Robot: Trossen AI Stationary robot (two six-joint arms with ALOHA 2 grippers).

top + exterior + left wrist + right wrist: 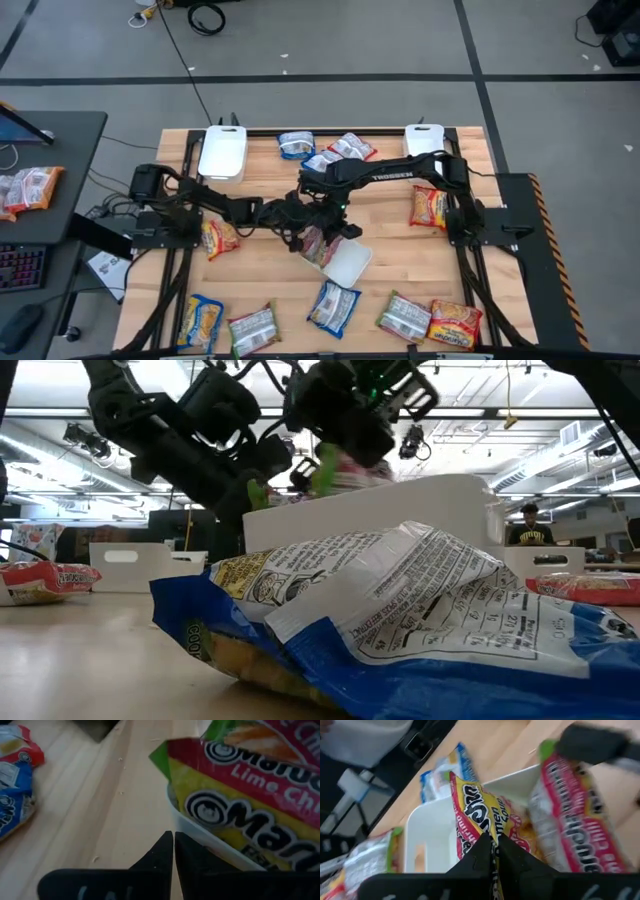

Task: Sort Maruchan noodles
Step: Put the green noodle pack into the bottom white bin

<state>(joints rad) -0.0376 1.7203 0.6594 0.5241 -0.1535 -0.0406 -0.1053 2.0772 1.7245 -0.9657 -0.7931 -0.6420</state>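
A white tray [350, 262] sits mid-table with noodle packets [316, 245] standing in it: a yellow-red one [470, 805] and a silvery, red and green one [570, 820]. My right gripper [322, 230] hangs over the tray, shut on the yellow-red packet [492, 851]. My left gripper [290, 215] is shut just beside the tray's left rim [200, 832], next to the green-edged packets [250, 795]; whether it touches the tray cannot be told. In the low view, a blue-white packet [380, 620] lies in front of the tray [400, 505]. My right gripper pinches the yellow-red packet between its two fingers at the packet's upper edge [487, 827], coming from above and pointing down. The packet stands tilted, its lower part inside the white tray [430, 820].
Loose packets lie around: three near the far edge [322, 152], an orange one at right [430, 207], one at left [220, 238], several along the near edge [333, 307]. Two more white trays [222, 152] [424, 140] stand at the far edge.
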